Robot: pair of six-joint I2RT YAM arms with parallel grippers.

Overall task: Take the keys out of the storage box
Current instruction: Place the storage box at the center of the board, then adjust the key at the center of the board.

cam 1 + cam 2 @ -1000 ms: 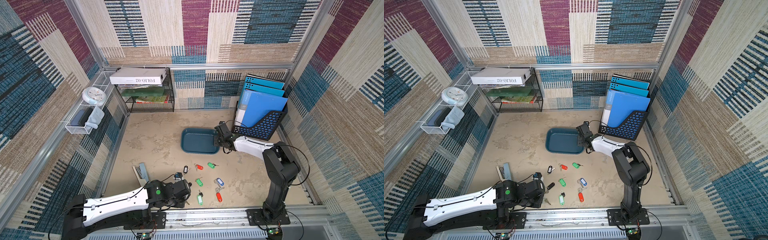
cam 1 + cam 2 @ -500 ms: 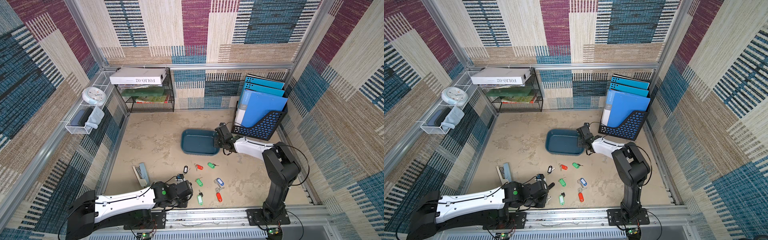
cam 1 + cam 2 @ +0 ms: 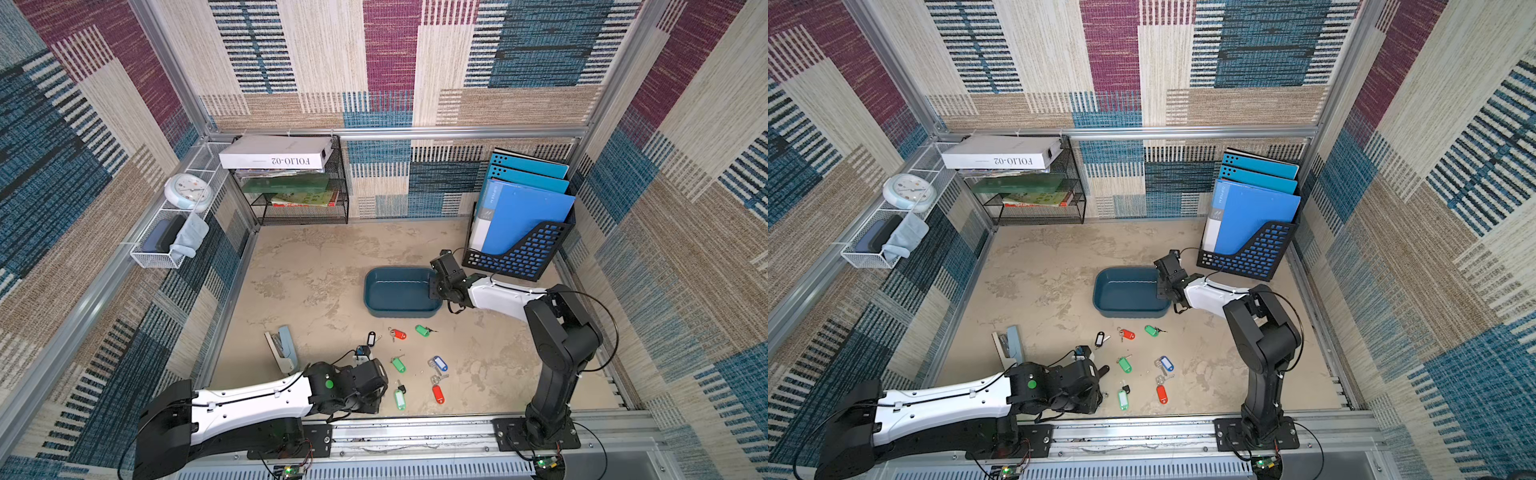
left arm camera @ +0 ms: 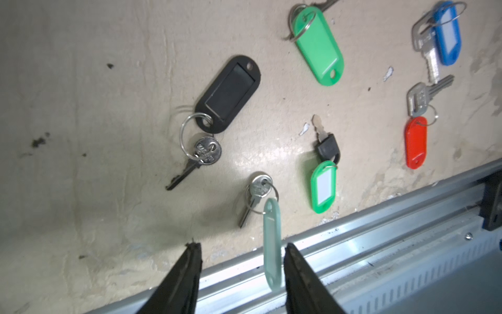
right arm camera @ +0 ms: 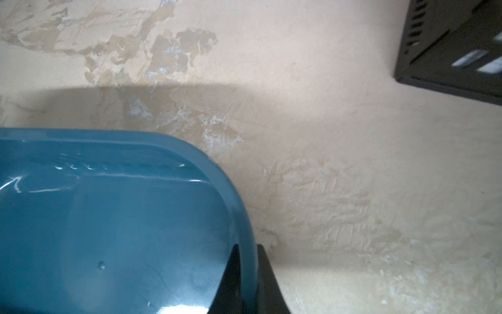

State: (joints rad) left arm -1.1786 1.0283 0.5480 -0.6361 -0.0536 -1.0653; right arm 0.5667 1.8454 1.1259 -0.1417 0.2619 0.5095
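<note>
The left gripper (image 4: pixel 241 246) stood parted around a pale teal key (image 4: pixel 271 244) by the front rail (image 4: pixel 380 231): drop-off, apparently. The right gripper (image 5: pixel 248 250) pinched the storage box (image 3: pixel 399 271) rim; it looked empty. Next, lift clear.

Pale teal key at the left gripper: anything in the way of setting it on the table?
Nothing visible: left gripper is open around pale teal key; bare table beneath, black-tag key apart.

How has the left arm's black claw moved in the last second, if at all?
Yes. In both top views the left claw has slid slightly along the silver metal front rail, away from the grey-blue stapler and toward the pale green-tagged key.
</note>
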